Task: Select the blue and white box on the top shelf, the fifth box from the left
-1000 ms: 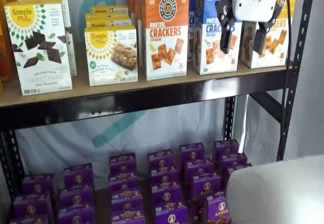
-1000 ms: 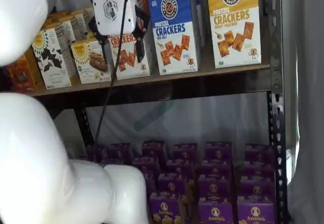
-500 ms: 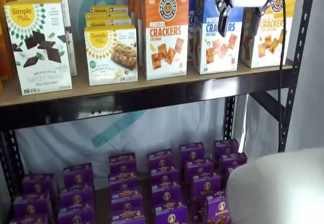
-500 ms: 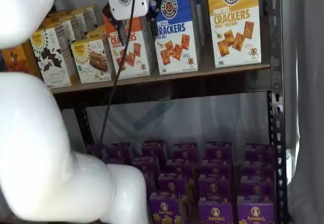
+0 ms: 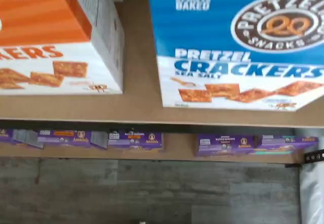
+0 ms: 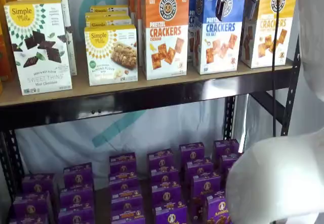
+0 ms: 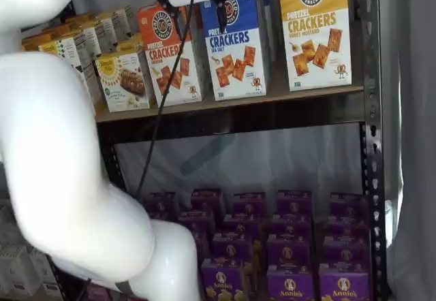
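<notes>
White gripper with black fingers [image 6: 236,3] spread wide, empty, before upper front of tall blue-and-white cardboard pretzel-cracker box [image 6: 218,36], near tan wooden top shelf [image 6: 152,84] right end.

Lighting even and bright in both shelf views; no glare. Wrist view soft: lettering on the blue and white box [image 5: 238,46] blurred. Underside of the top shelf [image 6: 152,97] in shadow.

The blue and white box [image 6: 218,31] is flanked closely by the orange box [image 6: 164,31] and yellow-topped box [image 6: 268,26]; narrow gaps are left.
</notes>
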You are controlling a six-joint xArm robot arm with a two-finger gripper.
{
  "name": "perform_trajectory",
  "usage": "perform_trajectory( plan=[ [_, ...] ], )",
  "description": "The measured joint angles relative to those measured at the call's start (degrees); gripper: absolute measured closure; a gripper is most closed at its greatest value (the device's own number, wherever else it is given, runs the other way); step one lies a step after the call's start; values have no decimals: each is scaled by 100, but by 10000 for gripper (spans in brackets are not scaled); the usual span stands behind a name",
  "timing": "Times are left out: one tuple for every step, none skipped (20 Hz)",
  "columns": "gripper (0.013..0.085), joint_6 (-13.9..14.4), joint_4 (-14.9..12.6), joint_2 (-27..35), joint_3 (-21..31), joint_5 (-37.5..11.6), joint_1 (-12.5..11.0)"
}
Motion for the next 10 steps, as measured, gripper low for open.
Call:
perform_trajectory(
  plan=[
    [130,-9,13,36,-32,-5,-10],
    [130,-23,35,76,-64,-25,-25],
    [130,-38,65,100,-82,-59,-44],
    [130,-47,77,118,-96,-85,-52],
    [130,-59,97,134,-107,-128,-65],
    [130,-64,102,150,-121,-158,-70],
    [130,-68,103,165,-135,-183,-72],
    [130,-73,106,176,-144,-204,-76],
    [130,-76,109,180,-146,-230,-79],
    [130,-76,102,184,-147,-259,-78]
  ],
)
